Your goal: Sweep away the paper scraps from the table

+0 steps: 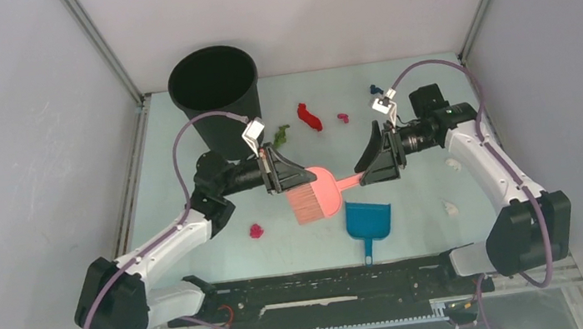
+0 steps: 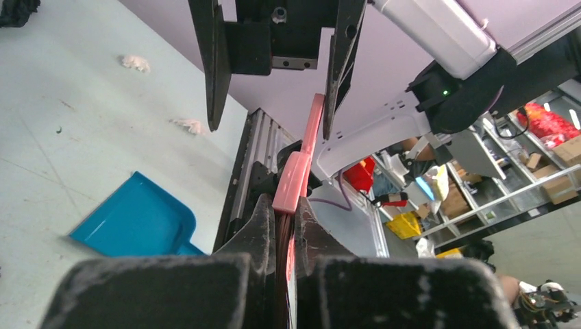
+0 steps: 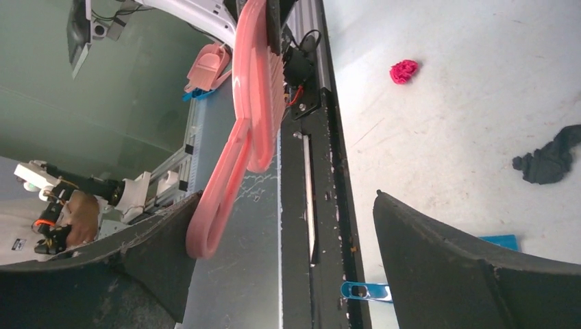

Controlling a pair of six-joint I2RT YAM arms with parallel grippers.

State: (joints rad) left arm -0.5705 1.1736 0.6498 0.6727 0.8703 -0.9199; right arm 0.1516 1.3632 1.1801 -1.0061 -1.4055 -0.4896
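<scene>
The left gripper (image 1: 298, 178) is clamped on the pink hand brush (image 1: 315, 197) near its head. The right gripper (image 1: 366, 170) has its jaws wide apart around the handle, so the left arm seems to hold it out for the right one to take. The paper scraps (image 1: 309, 117) lie scattered on the table (image 1: 298, 247), mostly beyond the brush, and the blue dustpan (image 1: 368, 220) waits just beside it.

This is looking like a robotics lab: pale panels (image 1: 14, 123) and metal rails (image 1: 102, 47) are enclosing the desk (image 1: 298, 247), and cluttered storage shelves (image 2: 521, 178) are showing at the left wrist view's right.
</scene>
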